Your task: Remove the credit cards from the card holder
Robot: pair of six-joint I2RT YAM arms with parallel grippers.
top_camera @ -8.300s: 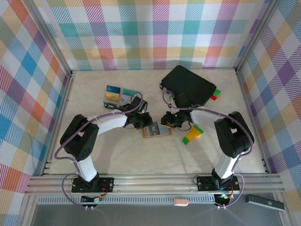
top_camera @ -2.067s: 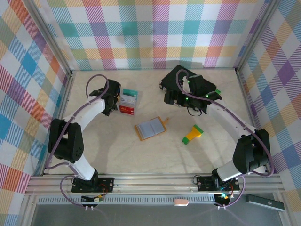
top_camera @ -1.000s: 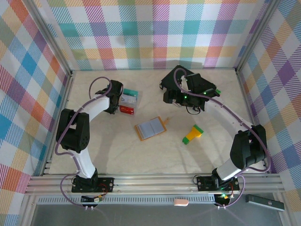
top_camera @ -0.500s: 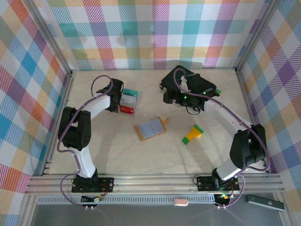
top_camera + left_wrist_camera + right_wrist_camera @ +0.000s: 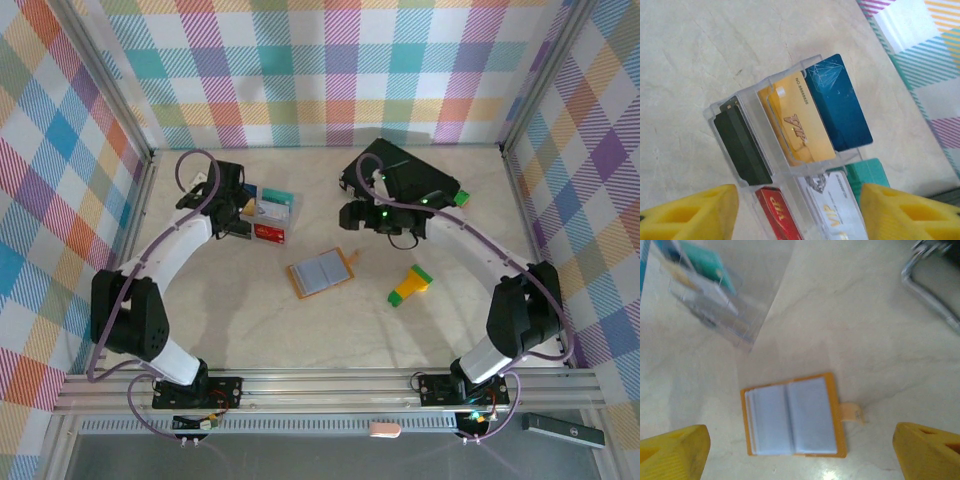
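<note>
The card holder (image 5: 322, 272) lies open on the table, orange-tan with grey-blue pockets (image 5: 792, 415) and its strap tab (image 5: 852, 412) to the right; no card shows in it. The credit cards stand in a clear divided rack (image 5: 264, 215): dark (image 5: 742, 145), yellow (image 5: 795, 125), blue (image 5: 840, 105), red (image 5: 777, 215), grey-white (image 5: 835, 205) and teal (image 5: 867, 175). My left gripper (image 5: 238, 220) (image 5: 800, 222) hangs open just above the rack, empty. My right gripper (image 5: 352, 215) (image 5: 800, 455) is open and empty, high above the table.
A large black hard case (image 5: 405, 182) with a metal handle (image 5: 930, 285) lies at the back right, beside my right arm. A green-and-yellow block (image 5: 410, 285) sits right of the holder. Plaid walls close in the table on three sides.
My right gripper has risen away from the card holder. My left arm has swung outward to the left, its gripper still by the rack. Holder and cards have not moved.
</note>
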